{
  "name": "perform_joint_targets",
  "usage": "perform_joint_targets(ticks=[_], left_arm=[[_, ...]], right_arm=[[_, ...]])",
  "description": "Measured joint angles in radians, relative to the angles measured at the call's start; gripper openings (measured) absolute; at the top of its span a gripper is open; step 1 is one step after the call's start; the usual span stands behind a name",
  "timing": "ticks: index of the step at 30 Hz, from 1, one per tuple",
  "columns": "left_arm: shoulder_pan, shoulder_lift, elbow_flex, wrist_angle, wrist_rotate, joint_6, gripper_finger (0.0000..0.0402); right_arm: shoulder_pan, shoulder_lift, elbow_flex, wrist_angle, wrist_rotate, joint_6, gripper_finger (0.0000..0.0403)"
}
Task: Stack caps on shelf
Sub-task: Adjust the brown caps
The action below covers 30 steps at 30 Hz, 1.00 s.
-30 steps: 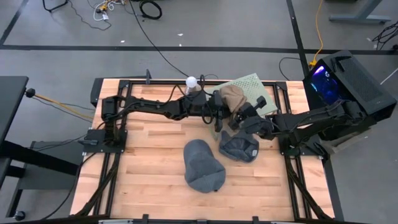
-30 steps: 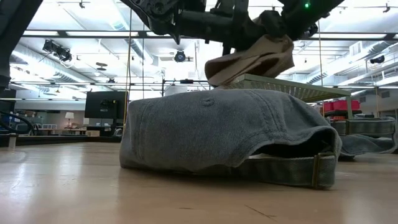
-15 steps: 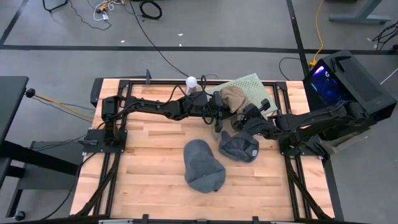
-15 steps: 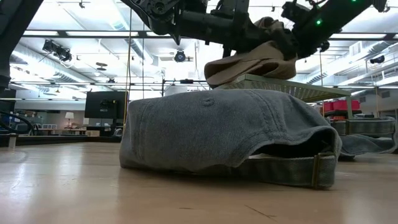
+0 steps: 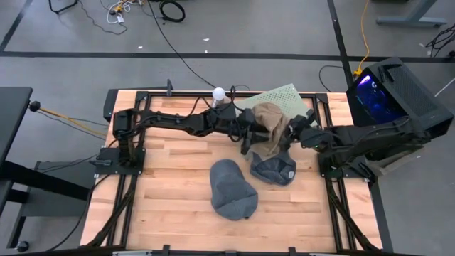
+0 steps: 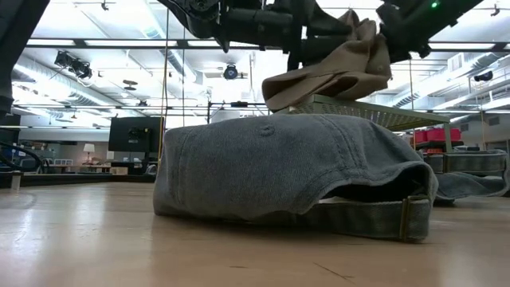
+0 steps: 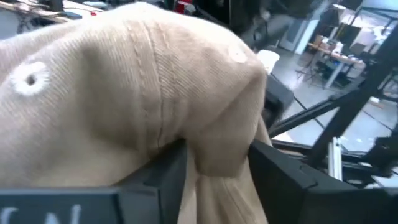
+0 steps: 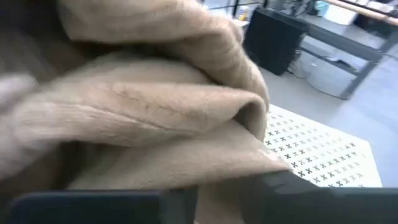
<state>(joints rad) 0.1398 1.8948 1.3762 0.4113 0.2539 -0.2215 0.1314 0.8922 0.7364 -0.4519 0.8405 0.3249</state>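
Observation:
A tan cap (image 5: 270, 126) lies over the near edge of the pale green perforated shelf (image 5: 288, 96), its lower part (image 6: 319, 86) on the shelf panel (image 6: 382, 112). It hangs down toward a blue-grey cap (image 5: 274, 169). My left gripper (image 5: 254, 136) is at the tan cap's left side, open, with a fold of cloth between its fingers. My right gripper (image 5: 298, 132) is close to the cap's right side. A second blue-grey cap (image 5: 233, 188) lies crown up on the table, near the middle. My left gripper has a fold of the tan cap's crown (image 7: 217, 158) between its parted fingers (image 7: 171, 180). The cloth lies against the inner side of both. The fingers come about level from the table's left. The cap bulges above them and hangs slack below.
A black box with a blue light (image 5: 394, 92) stands off the table's right far corner. A white ball-like object (image 5: 219, 93) sits at the far edge. Bare wood lies open on the near and left parts of the table (image 5: 170, 192).
My right gripper has drawn back toward the table's right edge. The tan cap, bunched up a second ago, has spread out. Its near part now hangs over the shelf's near edge, and its right end stands higher in the low view.

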Motion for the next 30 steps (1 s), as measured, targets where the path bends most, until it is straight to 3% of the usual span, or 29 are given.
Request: perform_joint_targets(ticks=[8, 17, 23, 30], left_arm=[[-0.004, -0.033, -0.002, -0.068, 0.013, 0.023, 0.0199], [-0.004, -0.043, -0.001, -0.154, -0.075, 0.076, 0.018], [0.0, -0.043, -0.001, -0.156, -0.076, 0.077, 0.0177], [0.007, -0.043, -0.001, -0.156, -0.076, 0.076, 0.0177]], right_arm=[[0.001, -0.116, 0.001, -0.02, -0.092, -0.056, 0.0169], [-0.024, -0.143, 0.002, -0.181, -0.086, 0.002, 0.0173], [-0.037, -0.159, 0.002, -0.275, -0.284, 0.046, 0.0163], [-0.037, -0.191, 0.002, -0.357, -0.415, 0.068, 0.0155]])
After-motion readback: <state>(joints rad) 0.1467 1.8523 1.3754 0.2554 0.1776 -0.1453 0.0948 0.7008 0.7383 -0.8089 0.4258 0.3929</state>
